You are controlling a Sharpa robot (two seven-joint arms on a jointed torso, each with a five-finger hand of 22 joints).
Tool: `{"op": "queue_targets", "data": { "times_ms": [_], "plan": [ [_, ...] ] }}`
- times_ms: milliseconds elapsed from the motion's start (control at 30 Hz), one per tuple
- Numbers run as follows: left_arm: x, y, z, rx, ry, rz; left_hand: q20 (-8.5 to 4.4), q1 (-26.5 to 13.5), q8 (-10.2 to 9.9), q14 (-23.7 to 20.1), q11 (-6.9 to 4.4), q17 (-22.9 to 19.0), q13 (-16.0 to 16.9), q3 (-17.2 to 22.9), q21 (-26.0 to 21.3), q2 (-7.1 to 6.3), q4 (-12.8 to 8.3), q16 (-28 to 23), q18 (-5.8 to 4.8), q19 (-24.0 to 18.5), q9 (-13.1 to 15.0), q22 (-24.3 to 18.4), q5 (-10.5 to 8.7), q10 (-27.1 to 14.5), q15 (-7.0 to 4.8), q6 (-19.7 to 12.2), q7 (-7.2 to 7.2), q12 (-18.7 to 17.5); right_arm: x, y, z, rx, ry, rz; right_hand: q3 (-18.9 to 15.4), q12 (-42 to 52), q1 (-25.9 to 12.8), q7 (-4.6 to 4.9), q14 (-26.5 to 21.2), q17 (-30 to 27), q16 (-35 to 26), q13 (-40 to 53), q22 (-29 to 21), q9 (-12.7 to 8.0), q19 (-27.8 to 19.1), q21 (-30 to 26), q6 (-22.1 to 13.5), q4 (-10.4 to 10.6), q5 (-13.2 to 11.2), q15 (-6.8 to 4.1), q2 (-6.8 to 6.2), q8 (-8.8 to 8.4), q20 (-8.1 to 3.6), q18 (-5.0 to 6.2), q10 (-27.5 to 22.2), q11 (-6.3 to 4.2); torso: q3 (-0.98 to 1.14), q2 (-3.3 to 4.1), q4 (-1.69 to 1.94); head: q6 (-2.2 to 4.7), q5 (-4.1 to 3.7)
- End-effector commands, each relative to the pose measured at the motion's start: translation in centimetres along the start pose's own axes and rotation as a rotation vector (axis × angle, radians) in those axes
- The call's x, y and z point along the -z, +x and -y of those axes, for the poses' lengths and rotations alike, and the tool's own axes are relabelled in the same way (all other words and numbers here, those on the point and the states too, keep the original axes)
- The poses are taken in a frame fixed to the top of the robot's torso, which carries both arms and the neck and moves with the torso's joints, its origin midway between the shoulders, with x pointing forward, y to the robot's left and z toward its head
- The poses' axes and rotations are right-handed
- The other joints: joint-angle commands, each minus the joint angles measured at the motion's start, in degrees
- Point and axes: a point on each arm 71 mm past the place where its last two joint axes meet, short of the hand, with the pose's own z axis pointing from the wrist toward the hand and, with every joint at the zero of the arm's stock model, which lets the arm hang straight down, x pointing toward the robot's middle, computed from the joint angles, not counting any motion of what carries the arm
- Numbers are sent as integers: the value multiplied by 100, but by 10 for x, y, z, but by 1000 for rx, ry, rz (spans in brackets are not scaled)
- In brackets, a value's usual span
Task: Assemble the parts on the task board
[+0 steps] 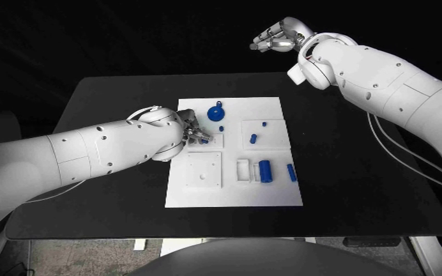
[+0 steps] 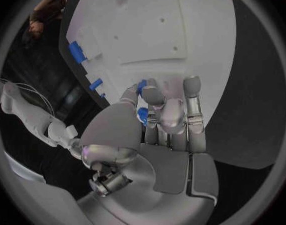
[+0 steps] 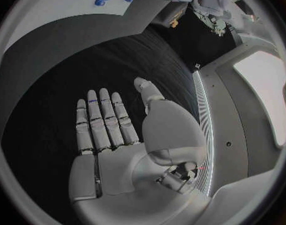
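Table (image 1: 110,97): black, carrying the white task board (image 1: 235,196) at its middle; dark surroundings.
Left robot hand (image 1: 191,130): over the board's left half, fingers curled round a small blue part (image 2: 142,116), apparently pinched against the thumb; grip partly hidden.
Board contents: round blue part (image 1: 216,112) near the far edge; blue cylinder (image 1: 266,171) in a recess toward the right; thin blue peg (image 1: 291,172) just beside it.
Right robot hand (image 1: 276,38): raised beyond the table's far edge, well apart from the board, fingers straight, holding nothing.
Open room: bare table on both sides of the board.
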Motion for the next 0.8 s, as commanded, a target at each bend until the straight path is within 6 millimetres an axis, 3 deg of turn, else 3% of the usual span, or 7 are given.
{"op": "queue_targets", "data": {
  "times_ms": [33,300,800],
  "plan": [
    [-1,0,-3,-1,-10,3,-5,-59,26,29,-3,8,10,0,-21,6,46,15,-24,-3,6,93,-28,222,-13,-17,26,23,0,1,-1,-1,-5,-7,-48,-28,40,-7,-41,-5,-31,-8,-7,5,-49,-27,-31,-1,19,2,19,-8,7,23,-36,11,2,2,2,0,-10],
    [-2,0,-3,1,-12,6,-5,-59,26,28,-2,9,11,-2,-21,-1,61,16,-24,-2,7,93,-32,222,-13,-20,26,24,0,1,0,-1,-5,-8,-49,-28,46,-5,-46,-5,-31,-8,-7,4,-50,-27,-41,-5,25,4,21,-9,9,23,-42,13,-2,1,2,-6,-16],
    [-3,1,0,-9,-5,-18,-1,-27,27,28,0,13,10,-42,-23,-129,79,18,-26,-7,8,95,-130,219,-9,-15,26,21,0,2,0,-2,-2,-12,-49,-28,46,-5,-46,-5,-31,-8,-7,4,-50,-27,-41,-5,25,4,21,-9,9,23,-42,13,3,-2,4,-22,-25]
  ]
}}
